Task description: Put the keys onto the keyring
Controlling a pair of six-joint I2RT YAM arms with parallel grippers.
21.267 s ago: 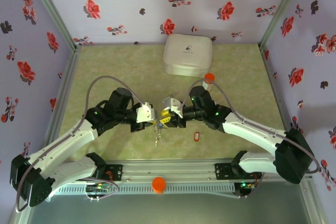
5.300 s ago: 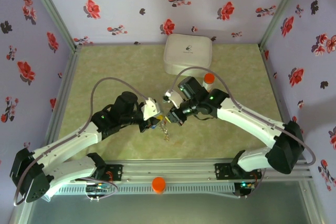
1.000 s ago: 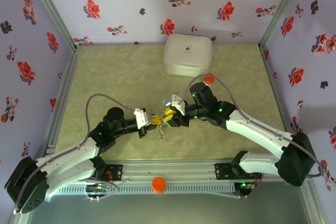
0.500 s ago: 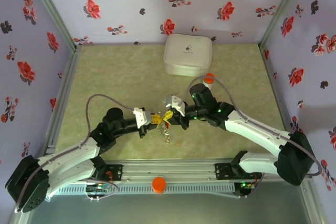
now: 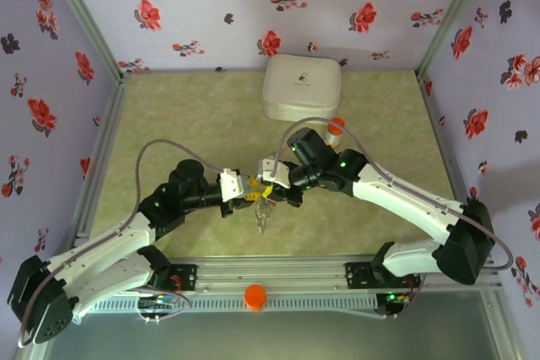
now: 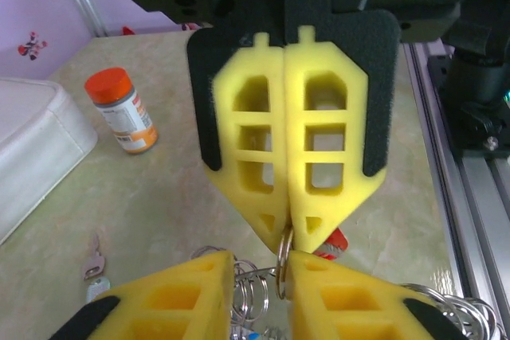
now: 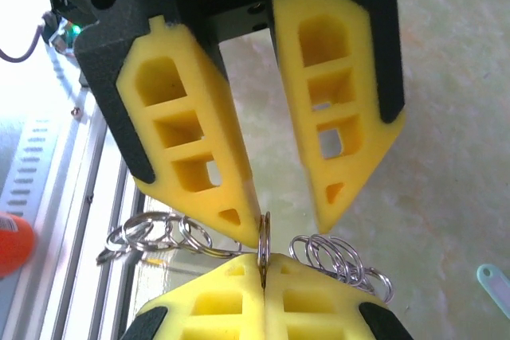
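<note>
My right gripper is shut on a silvery split ring, the keyring, held edge-on at the pad tips. Several smaller rings hang from it on a thin wire. Opposite it, the left gripper stands open, one pad touching the ring. A red key shows just behind the right gripper's tips. From above, the two grippers meet tip to tip mid-table and the bunch of keys dangles below them. A silvery key lies on the table.
The white rounded box stands at the back, with the orange-capped bottle just in front of it, near the right arm. A pale blue tag lies on the table. The metal rail runs along the near edge.
The left gripper's jaws have parted off the ring while the right gripper has closed on it. Both wrists turned slightly, and the bunch now hangs straight down.
</note>
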